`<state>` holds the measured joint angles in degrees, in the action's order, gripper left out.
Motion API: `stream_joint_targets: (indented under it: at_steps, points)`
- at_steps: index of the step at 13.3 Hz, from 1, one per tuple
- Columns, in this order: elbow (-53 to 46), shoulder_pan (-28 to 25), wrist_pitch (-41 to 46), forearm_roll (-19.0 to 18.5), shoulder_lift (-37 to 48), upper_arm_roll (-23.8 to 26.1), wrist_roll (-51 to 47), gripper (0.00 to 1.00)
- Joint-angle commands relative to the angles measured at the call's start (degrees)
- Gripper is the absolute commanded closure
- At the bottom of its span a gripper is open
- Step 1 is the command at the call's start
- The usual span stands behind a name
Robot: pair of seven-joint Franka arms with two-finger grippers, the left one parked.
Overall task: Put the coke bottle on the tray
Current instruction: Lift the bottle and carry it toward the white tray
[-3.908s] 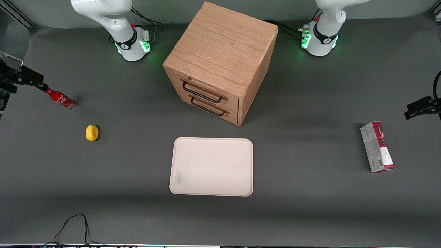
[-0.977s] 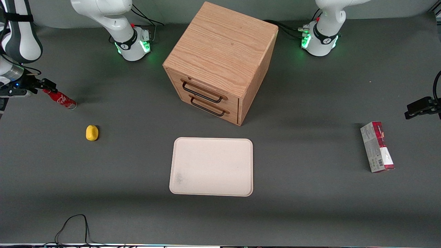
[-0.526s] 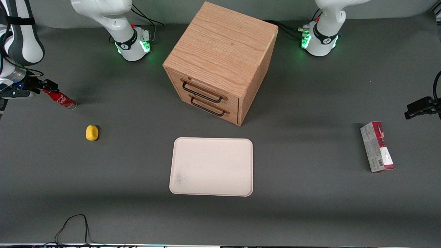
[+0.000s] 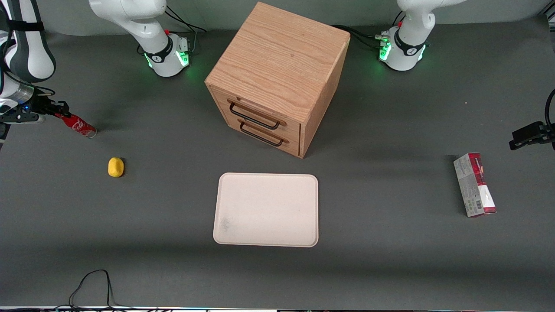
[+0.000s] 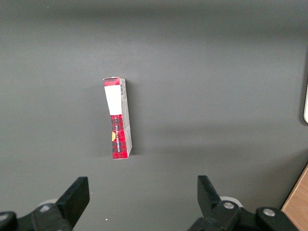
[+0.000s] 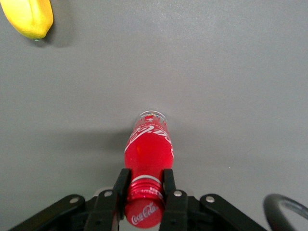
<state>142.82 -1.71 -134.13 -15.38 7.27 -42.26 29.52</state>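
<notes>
The coke bottle (image 4: 79, 125) is small, slim and red with white script. It stands on the dark table toward the working arm's end, with its silvery base on the surface. My right gripper (image 4: 60, 112) is at its top. In the right wrist view the gripper (image 6: 144, 175) has both black fingers (image 6: 121, 182) pressed against the ribbed neck just under the red cap of the bottle (image 6: 149, 147). The pale cream tray (image 4: 266, 175) lies flat in the middle of the table, nearer the front camera than the cabinet and well away from the bottle.
A small yellow lemon-like object (image 4: 115, 167) lies near the bottle, closer to the front camera; it also shows in the right wrist view (image 6: 29, 17). An oak drawer cabinet (image 4: 277, 65) stands mid-table. A red-and-grey carton (image 4: 475, 184) lies toward the parked arm's end.
The gripper has come down and across, and settled with its fingers around the bottle's neck. The bottle, tray and other objects have not moved.
</notes>
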Motion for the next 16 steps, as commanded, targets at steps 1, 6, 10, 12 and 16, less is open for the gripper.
stream_joint_targets:
  at_steps: [1, 6, 10, 12, 16]
  points:
    - [-2.8, -1.3, 4.8, -0.4, 2.1, 0.2, 0.1, 1.0]
    - [-19.4, -6.4, 23.8, 1.0, 5.8, 0.3, 0.1, 1.0]
    - [-36.8, -10.7, 42.5, 4.7, 5.8, 0.6, 0.9, 1.0]
    - [-43.1, -11.3, 47.4, 4.9, 5.9, 0.9, 1.1, 1.0]
    - [-51.2, -16.6, 50.6, 5.3, 4.8, 1.2, 1.3, 1.0]
